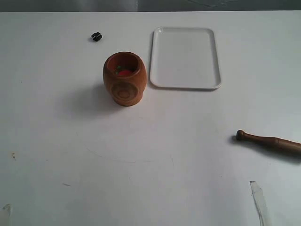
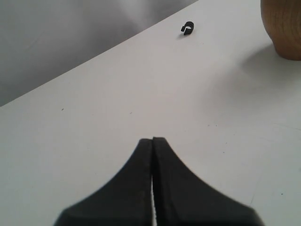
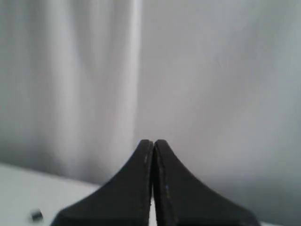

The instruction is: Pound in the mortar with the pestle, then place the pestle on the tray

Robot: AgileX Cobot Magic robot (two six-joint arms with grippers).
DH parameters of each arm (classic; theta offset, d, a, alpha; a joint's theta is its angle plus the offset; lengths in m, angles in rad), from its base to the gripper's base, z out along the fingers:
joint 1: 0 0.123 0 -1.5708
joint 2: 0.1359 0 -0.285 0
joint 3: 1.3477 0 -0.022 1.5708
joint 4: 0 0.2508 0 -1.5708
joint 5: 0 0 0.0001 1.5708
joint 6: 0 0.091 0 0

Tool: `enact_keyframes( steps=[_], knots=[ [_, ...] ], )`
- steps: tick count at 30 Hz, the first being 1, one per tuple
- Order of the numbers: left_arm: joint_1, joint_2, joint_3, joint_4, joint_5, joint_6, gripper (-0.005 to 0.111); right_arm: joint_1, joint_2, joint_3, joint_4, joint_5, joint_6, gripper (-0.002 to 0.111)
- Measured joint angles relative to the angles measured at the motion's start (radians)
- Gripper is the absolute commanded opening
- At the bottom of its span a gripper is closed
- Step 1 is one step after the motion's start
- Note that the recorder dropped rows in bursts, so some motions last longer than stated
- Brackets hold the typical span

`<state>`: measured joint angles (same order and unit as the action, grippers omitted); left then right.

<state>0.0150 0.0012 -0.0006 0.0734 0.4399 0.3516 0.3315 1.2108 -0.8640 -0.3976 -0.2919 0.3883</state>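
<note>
here both claws, the left claw [image 2: 153, 141] and right claw [image 3: 154, 142], are pinched closed and empty; the pestle [image 1: 270, 141] lies on the table [image 1: 155, 155], well apart from the mortar [image 1: 124, 78] and tray [image 1: 185, 58].

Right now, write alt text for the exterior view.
A wooden mortar with red and green bits inside stands upright on a white table, with a white tray close beside it on the right. A dark pestle lies apart at the right edge, partly cut off. A small black clip sits beyond the mortar.
</note>
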Motion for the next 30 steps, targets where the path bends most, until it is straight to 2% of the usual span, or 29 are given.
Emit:
enact_keyframes(
  steps=[2, 5, 11, 14, 18, 20, 22, 24, 25, 28, 30],
  knots=[
    [0.000, 0.000, 0.000, 0.000, 0.000, 0.000, 0.000, 0.018, 0.044, -0.074, -0.075, 0.292, -0.004, 0.000],
    [0.000, 0.000, 0.000, 0.000, 0.000, 0.000, 0.000, 0.059, 0.099, -0.143, -0.060, 0.652, -0.203, 0.000],
    [0.000, 0.000, 0.000, 0.000, 0.000, 0.000, 0.000, 0.133, 0.176, -0.233, 0.303, 1.158, -0.900, 0.000],
    [0.000, 0.000, 0.000, 0.000, 0.000, 0.000, 0.000, 0.136, 0.219, -0.243, 0.425, 1.420, -1.094, 0.000],
    [0.000, 0.000, 0.000, 0.000, 0.000, 0.000, 0.000, 0.136, 0.258, -0.232, 0.475, 1.495, -1.115, 0.000],
    [0.000, 0.000, 0.000, 0.000, 0.000, 0.000, 0.000, 0.136, 0.274, -0.208, 0.498, 1.501, -1.118, 0.004],
    [0.000, 0.000, 0.000, 0.000, 0.000, 0.000, 0.000, 0.136, 0.287, -0.180, 0.513, 1.506, -1.118, 0.015],
    [0.000, 0.000, 0.000, 0.000, 0.000, 0.000, 0.000, 0.136, 0.300, -0.144, 0.519, 1.508, -1.122, 0.031],
    [0.000, 0.000, 0.000, 0.000, 0.000, 0.000, 0.000, 0.136, 0.307, -0.128, 0.521, 1.508, -1.127, 0.044],
    [0.000, 0.000, 0.000, 0.000, 0.000, 0.000, 0.000, 0.136, 0.337, -0.073, 0.521, 1.496, -1.155, 0.074],
    [0.000, 0.000, 0.000, 0.000, 0.000, 0.000, 0.000, 0.136, 0.351, -0.049, 0.521, 1.450, -1.163, 0.077]
  ],
)
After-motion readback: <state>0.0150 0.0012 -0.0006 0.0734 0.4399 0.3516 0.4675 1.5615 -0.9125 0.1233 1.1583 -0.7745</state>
